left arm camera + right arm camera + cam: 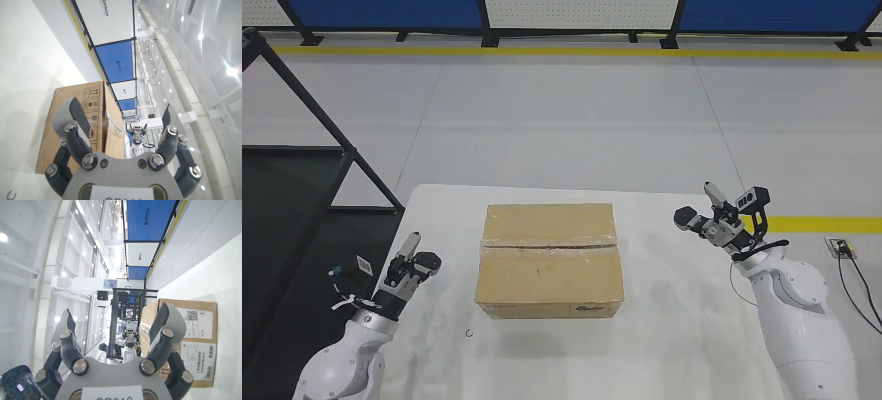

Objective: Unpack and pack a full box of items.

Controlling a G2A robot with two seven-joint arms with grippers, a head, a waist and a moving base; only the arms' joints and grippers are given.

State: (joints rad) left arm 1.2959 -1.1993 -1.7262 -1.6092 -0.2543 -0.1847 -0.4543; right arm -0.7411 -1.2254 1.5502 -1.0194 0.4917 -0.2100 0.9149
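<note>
The shut box (550, 262) hides its contents; the tiny dark thing (471, 333) nearby cannot be identified.

The left end effector (121, 106) has its two dark-padded fingers (79, 113) spread wide with nothing between them, near a closed cardboard box (111, 136) on the white counter (28, 75). Clear tape (113, 121) crosses the box's top. Beyond the box, the right end effector (137, 126) faces back, its fingers apart too.

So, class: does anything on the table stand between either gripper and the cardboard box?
Nothing visible does. The closed cardboard box sits mid-table; the left gripper and right gripper, both open, flank it with bare white table between. A small ring lies nearer the robot, off both paths.
</note>
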